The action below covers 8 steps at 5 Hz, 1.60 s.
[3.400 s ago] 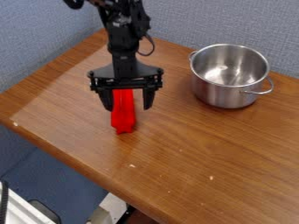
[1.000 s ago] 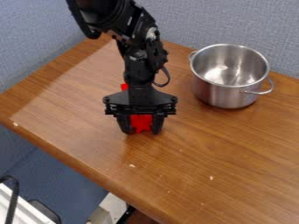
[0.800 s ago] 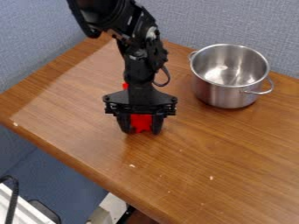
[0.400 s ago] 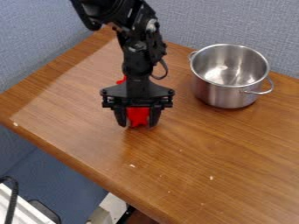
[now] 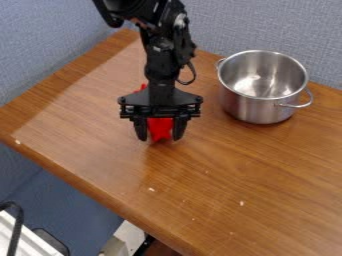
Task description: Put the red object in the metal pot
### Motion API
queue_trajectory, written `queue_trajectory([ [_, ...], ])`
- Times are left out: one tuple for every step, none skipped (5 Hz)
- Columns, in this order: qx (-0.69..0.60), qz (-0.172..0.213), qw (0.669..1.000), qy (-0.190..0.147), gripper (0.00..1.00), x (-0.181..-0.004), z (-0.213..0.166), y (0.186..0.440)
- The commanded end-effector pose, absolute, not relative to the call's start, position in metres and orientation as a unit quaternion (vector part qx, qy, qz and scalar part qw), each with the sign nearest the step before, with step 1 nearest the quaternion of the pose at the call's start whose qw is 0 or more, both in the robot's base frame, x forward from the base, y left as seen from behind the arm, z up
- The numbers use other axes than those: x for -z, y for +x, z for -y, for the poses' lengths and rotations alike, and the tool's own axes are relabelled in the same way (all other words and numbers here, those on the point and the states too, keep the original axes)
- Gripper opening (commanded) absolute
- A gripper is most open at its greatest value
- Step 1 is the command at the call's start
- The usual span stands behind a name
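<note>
The red object (image 5: pixel 160 128) shows as a short bright red block between the black fingers of my gripper (image 5: pixel 160 134), which points straight down at the middle of the wooden table. The fingers are closed against its two sides, and its lower end is at or just above the tabletop; I cannot tell which. The metal pot (image 5: pixel 262 86) stands upright and empty at the back right, about a hand's width to the right of the gripper, with its loop handle (image 5: pixel 305 100) toward the right.
The brown wooden table (image 5: pixel 80 112) ends in a front edge running diagonally along the lower left. A blue-grey wall stands behind it. The black arm (image 5: pixel 163 40) comes down from the top centre.
Since the earliest frame the gripper has come down around the red object and closed on it. Over the last second the gripper and block have barely shifted, drifting slightly up the picture.
</note>
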<state>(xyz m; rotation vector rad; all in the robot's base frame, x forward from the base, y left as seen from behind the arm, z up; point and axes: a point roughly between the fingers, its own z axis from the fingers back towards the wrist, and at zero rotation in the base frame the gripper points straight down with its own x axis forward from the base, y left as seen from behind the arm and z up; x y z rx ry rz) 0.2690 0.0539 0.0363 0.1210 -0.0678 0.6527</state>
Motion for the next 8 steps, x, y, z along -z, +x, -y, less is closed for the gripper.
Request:
queue_trajectory([
  [-0.306, 0.063, 0.948, 0.055, 0.00, -0.060, -0.053, 0.279],
  [-0.267, 0.064, 0.960, 0.052, 0.00, -0.060, -0.050, 0.284],
  [-0.231, 0.072, 0.969, 0.043, 0.00, -0.066, -0.046, 0.294],
  [-0.235, 0.083, 0.968, 0.022, 0.00, -0.080, -0.034, 0.300],
  [-0.233, 0.092, 0.968, 0.016, 0.00, -0.090, -0.016, 0.299],
  [-0.214, 0.094, 0.972, 0.010, 0.00, -0.104, -0.016, 0.293],
  [-0.200, 0.095, 0.975, 0.002, 0.00, -0.116, -0.021, 0.290],
  [-0.182, 0.096, 0.979, -0.004, 0.00, -0.123, -0.022, 0.289],
])
